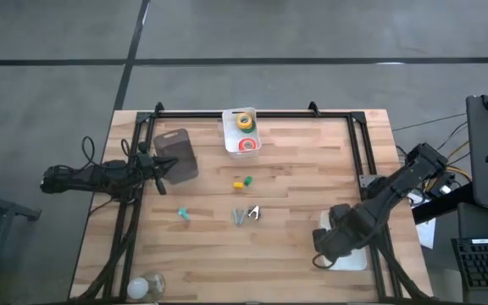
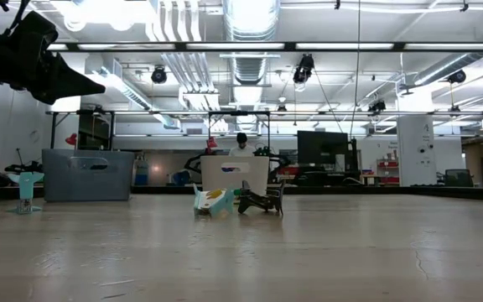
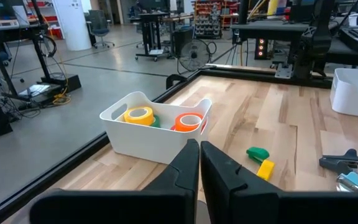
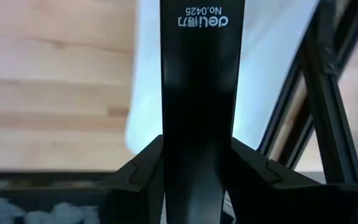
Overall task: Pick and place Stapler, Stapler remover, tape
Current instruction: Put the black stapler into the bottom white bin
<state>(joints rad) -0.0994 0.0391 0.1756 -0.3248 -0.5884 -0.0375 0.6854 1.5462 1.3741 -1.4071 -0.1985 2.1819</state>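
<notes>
Stapler [image 4: 197,74] sits pinched in the right end effector [image 4: 194,163] above the white tray [image 1: 352,258] (worktop's right edge); lower it level before releasing; left end effector [image 3: 199,163], pressed together, waits.

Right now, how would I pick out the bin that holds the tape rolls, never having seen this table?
Look at the table's far edge, about midway along it. A small white bin stands there with tape rolls inside, yellow and red ones showing. The grey bin to its left, by the left gripper, is darker and larger.
</notes>
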